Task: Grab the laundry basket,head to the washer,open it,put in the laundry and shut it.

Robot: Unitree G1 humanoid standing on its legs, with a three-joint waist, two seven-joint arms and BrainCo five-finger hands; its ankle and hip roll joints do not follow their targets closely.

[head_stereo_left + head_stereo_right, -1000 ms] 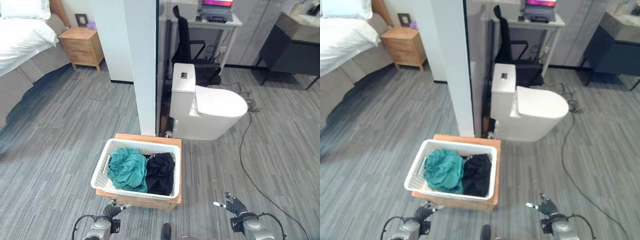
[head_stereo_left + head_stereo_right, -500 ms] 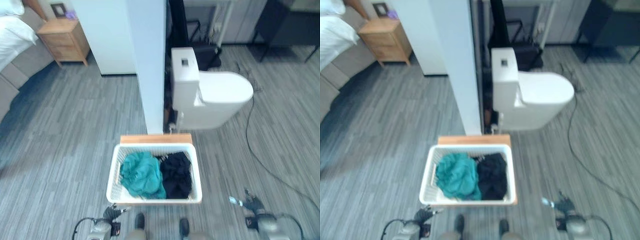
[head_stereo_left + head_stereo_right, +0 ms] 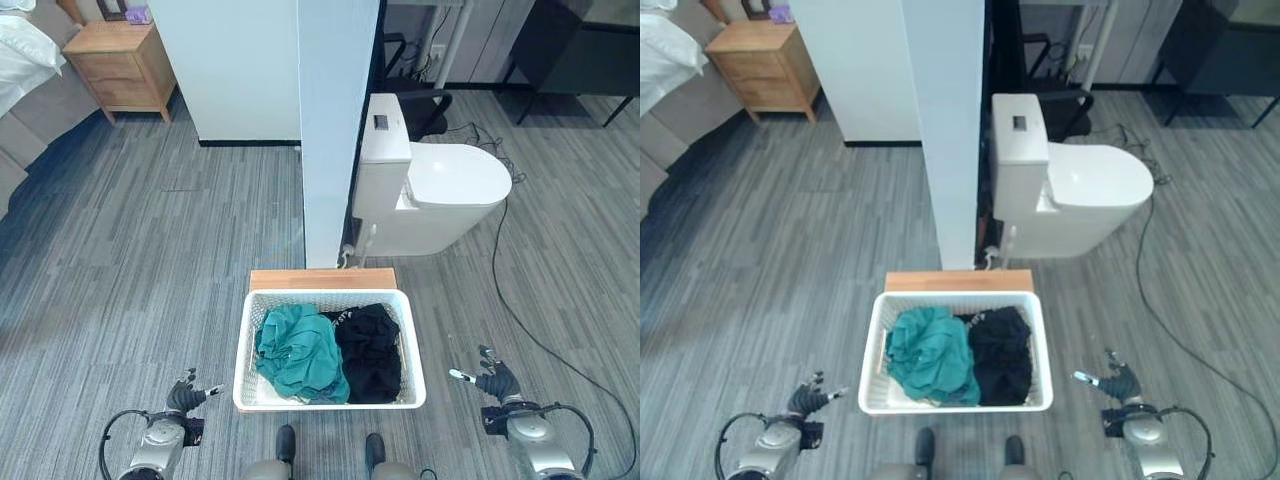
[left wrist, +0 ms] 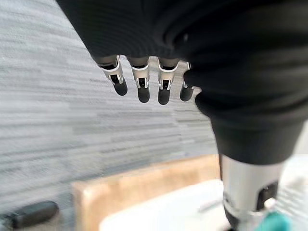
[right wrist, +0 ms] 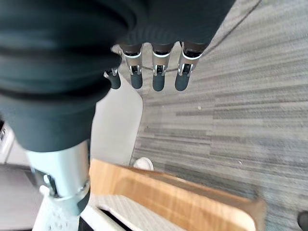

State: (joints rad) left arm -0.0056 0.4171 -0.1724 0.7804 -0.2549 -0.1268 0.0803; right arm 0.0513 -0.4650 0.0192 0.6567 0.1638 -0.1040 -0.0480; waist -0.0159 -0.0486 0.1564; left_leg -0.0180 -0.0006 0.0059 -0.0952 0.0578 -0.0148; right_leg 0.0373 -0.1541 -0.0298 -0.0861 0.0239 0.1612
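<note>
Laundry basket (image 3: 329, 400) ×1: 2 garments | L hand (image 3: 186, 393); R hand (image 3: 494, 381): both loose, holding nothing

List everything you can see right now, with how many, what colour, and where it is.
laundry basket: one, white, between the two hands, resting on a wooden platform
teal garment: one, teal, left half of the basket
black garment: one, black, right half of the basket
wooden platform: one, light wood, under the basket, its far edge showing
toilet: one, white, beyond the basket to the right
partition wall: one, white, just left of the toilet
nightstand: one, light wood, far left
bed: one, white bedding, far left edge
left hand: one, open, left of the basket
right hand: one, open, right of the basket
</note>
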